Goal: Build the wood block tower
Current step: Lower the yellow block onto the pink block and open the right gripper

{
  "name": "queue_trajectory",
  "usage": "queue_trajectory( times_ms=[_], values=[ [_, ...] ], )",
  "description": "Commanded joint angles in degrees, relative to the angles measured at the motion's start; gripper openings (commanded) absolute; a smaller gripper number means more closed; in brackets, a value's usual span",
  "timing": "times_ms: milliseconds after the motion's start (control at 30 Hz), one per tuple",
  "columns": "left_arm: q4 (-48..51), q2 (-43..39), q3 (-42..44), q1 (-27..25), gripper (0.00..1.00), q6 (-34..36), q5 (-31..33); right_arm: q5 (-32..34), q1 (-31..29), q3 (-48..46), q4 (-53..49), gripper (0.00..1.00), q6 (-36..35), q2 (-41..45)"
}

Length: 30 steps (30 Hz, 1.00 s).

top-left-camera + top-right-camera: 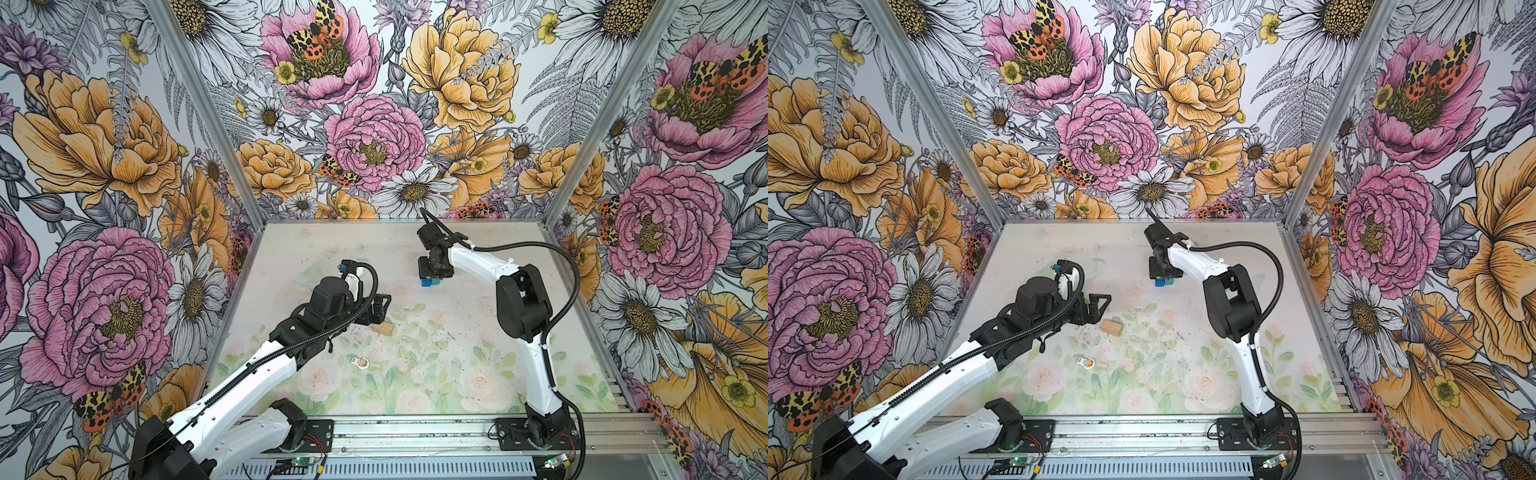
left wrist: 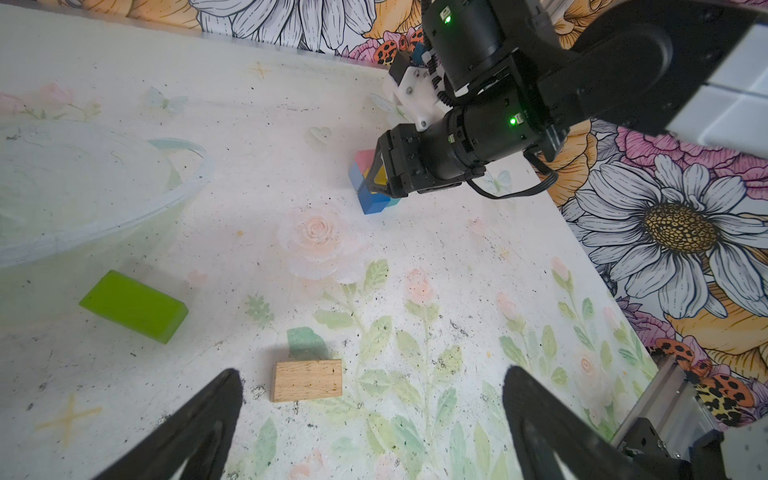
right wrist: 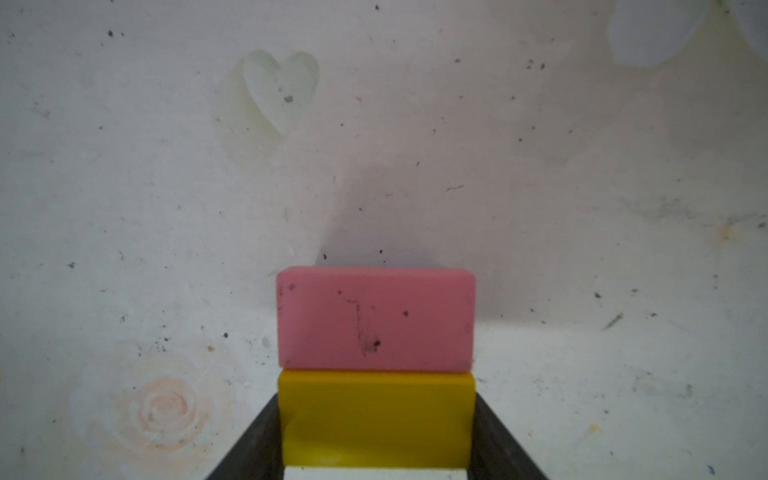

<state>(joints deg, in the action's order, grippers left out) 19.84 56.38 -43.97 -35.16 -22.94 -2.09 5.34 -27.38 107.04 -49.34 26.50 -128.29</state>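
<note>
The tower (image 2: 372,187) stands at the back of the table. A dark blue cube (image 1: 427,282), a teal cube (image 1: 435,281) and a light blue cube (image 2: 356,174) form its base, with a pink brick (image 3: 376,320) on top. My right gripper (image 3: 376,436) is shut on a yellow brick (image 3: 376,415), held level with the pink one and against its side. My left gripper (image 2: 374,374) is open, high over the table beside a bare-wood brick (image 2: 307,380) that lies flat. A green brick (image 2: 133,306) lies apart; my left arm hides it in both top views.
A clear plastic bowl (image 2: 83,195) stands near the green brick. A small round sticker (image 1: 358,362) lies on the mat in front of the left arm. Flowered walls close off the back and both sides of the table.
</note>
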Motion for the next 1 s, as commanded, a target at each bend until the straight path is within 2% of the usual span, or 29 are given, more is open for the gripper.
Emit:
queue_trajectory(
  times_ms=[0, 300, 633, 733, 967],
  values=[
    [-1.5, 0.1, -0.8, 0.6, 0.99, 0.8, -1.4, -0.4, 0.4, 2.1, -0.7, 0.59, 0.3, -1.3],
    [-1.5, -0.1, -0.7, 0.8, 0.99, 0.6, -1.6, -0.4, 0.4, 2.4, -1.0, 0.62, 0.2, -1.4],
    [-1.5, -0.2, -0.7, 0.9, 0.99, 0.4, -1.7, -0.3, 0.5, 2.2, -1.2, 0.8, -0.3, -0.6],
    [-1.3, -0.4, -0.9, 0.9, 0.99, 0.2, -1.6, 0.2, 0.5, 1.9, -1.3, 0.84, -0.5, 0.9],
    [-0.2, -2.8, -0.8, 0.9, 0.99, -1.3, -1.0, 0.5, 0.3, -1.0, -1.4, 0.85, -0.6, 8.5]
  ],
)
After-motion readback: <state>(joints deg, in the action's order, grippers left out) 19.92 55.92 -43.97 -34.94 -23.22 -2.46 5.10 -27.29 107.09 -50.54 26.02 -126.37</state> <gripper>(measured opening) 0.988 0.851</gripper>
